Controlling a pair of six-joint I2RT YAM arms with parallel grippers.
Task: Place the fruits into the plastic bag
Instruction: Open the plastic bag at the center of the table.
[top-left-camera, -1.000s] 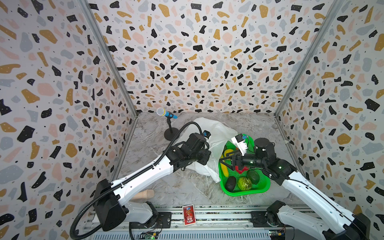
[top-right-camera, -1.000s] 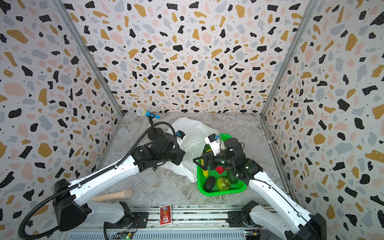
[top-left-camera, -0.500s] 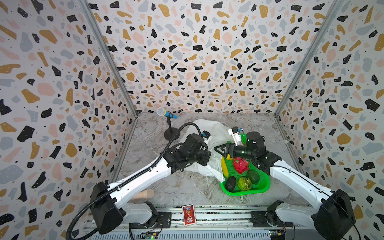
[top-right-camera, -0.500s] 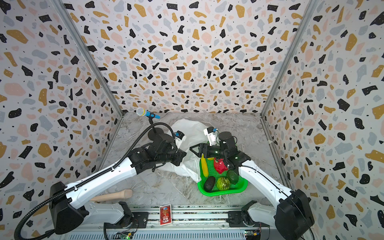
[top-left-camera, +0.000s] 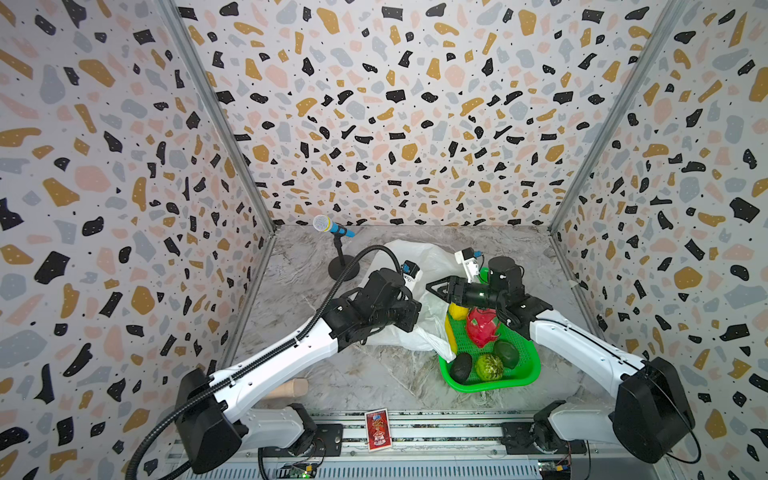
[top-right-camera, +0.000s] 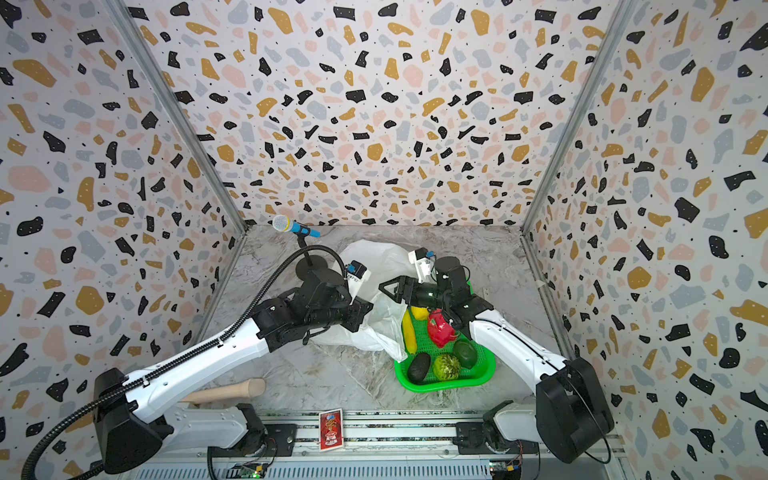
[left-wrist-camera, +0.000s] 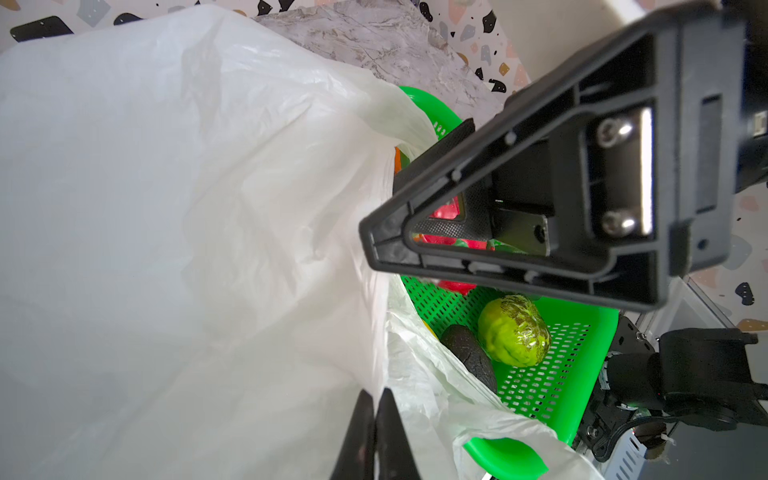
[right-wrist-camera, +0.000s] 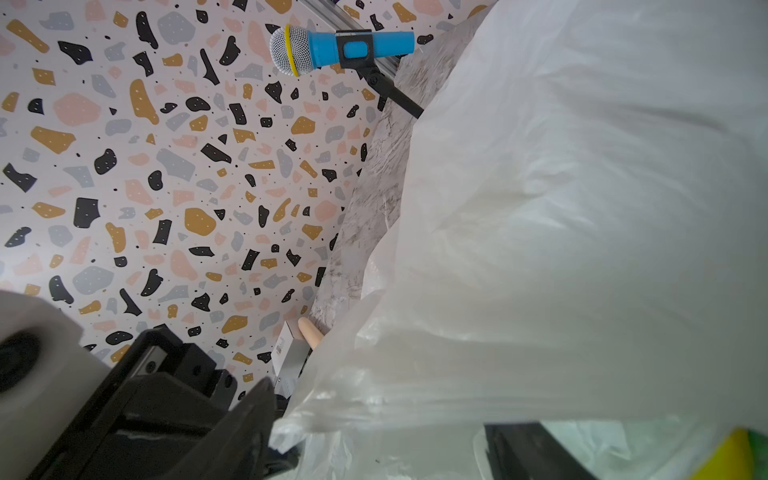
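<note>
Thin, crinkly white film makes up the plastic bag. It is slumped just beside the green mesh tray, with one wrinkled fold draped over the tray's rim. At that fold the left gripper has its black fingers pressed together on the film and holds the bag's edge up. The right gripper hangs over the tray's far end, its triangular jaws wide apart and gripping nothing.

In the tray lie a glossy, spiky red-pink dragon fruit and a smooth yellow banana along the bag-side rim. A lemon is half hidden under the right gripper. A bumpy light-green fruit sits between two matte dark avocados.

Beyond the bag from the tray stands a blue toy microphone with a silver mesh head. A red printed card lies on the rail in front of the tray; its writing is too small to read.
</note>
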